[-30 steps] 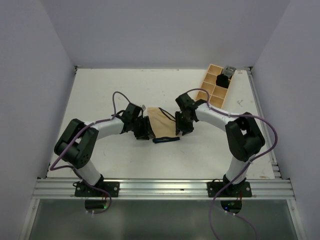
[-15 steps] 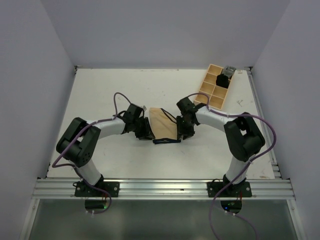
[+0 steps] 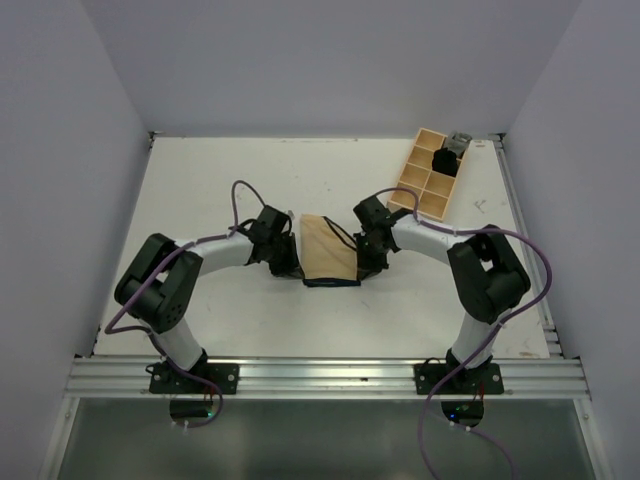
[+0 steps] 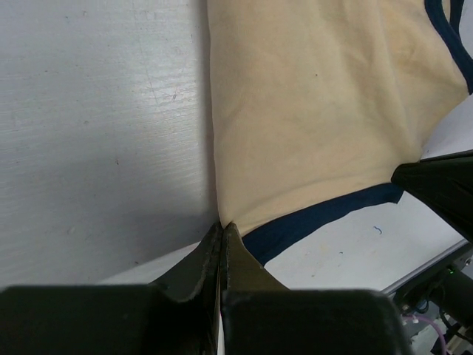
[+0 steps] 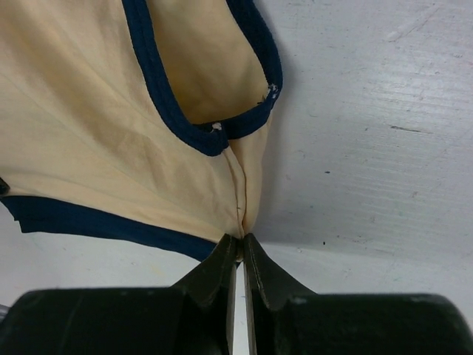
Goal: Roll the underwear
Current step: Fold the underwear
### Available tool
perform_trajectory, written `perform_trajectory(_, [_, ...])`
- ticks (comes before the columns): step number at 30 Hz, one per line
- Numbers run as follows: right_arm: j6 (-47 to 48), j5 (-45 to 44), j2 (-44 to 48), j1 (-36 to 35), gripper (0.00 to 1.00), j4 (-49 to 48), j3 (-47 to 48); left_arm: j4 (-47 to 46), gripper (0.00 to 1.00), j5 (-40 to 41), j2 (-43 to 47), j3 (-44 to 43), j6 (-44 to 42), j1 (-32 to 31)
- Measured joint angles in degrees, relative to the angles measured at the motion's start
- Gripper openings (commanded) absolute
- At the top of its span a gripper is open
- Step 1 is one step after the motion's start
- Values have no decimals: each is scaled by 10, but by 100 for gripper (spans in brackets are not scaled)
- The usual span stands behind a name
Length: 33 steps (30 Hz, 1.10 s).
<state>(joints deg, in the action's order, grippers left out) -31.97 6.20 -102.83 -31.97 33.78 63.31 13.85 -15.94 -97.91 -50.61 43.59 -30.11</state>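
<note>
Both pincers pinching the underwear (image 3: 329,255) mid-table

From overhead I see the garment lying flat at the table's (image 3: 215,185) centre, with the left gripper (image 3: 291,266) at its left near corner and the right gripper (image 3: 366,262) at its right near corner. The wooden tray (image 3: 406,176) sits by the far right corner. The wrist cameras show the grip. The left gripper (image 4: 222,226) has its jaws closed to a sliver on the corner of the underwear (image 4: 310,118), and the right gripper (image 5: 240,238) is likewise nipped on a seam end of the underwear (image 5: 81,133). Up close the cloth is soft, matte tan, faintly creased, and edged in dark navy binding. The tabletop is scuffed white.
</note>
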Motion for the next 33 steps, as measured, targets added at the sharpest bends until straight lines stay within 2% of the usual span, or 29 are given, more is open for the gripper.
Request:
perform_trajectory(2, [-1, 5, 0, 0, 12, -3, -1, 8, 0, 4, 0, -3, -9, 0])
perform_trajectory(5, [-7, 9, 3, 0, 21, -8, -6, 15, 0, 8, 0, -7, -22, 0])
perform_trajectory(6, [-10, 10, 5, 0, 28, -9, -9, 19, 0, 10, 0, -8, -27, 0])
perform_trajectory(10, [-24, 8, 25, -2, 38, -3, -11, 40, 2, 29, 12, -9, -46, 1])
perform_trajectory(12, [-29, 2, 42, -2, 39, 5, -6, 55, 6, 39, 23, -9, -57, 6])
perform_trajectory(14, [-32, -9, 49, -2, 39, 19, 14, 63, 19, 45, 38, -6, -64, 14])
perform_trajectory(18, [-40, -14, 38, -2, 39, 22, 55, 75, 34, 50, 71, -5, -72, 27])
perform_trajectory(28, [-59, 0, -35, -2, 43, 7, 80, 96, 39, 55, 90, -3, -72, 27])
perform_trajectory(33, [-67, 0, -38, -2, 41, -6, 80, 99, 39, 57, 90, -3, -71, 28])
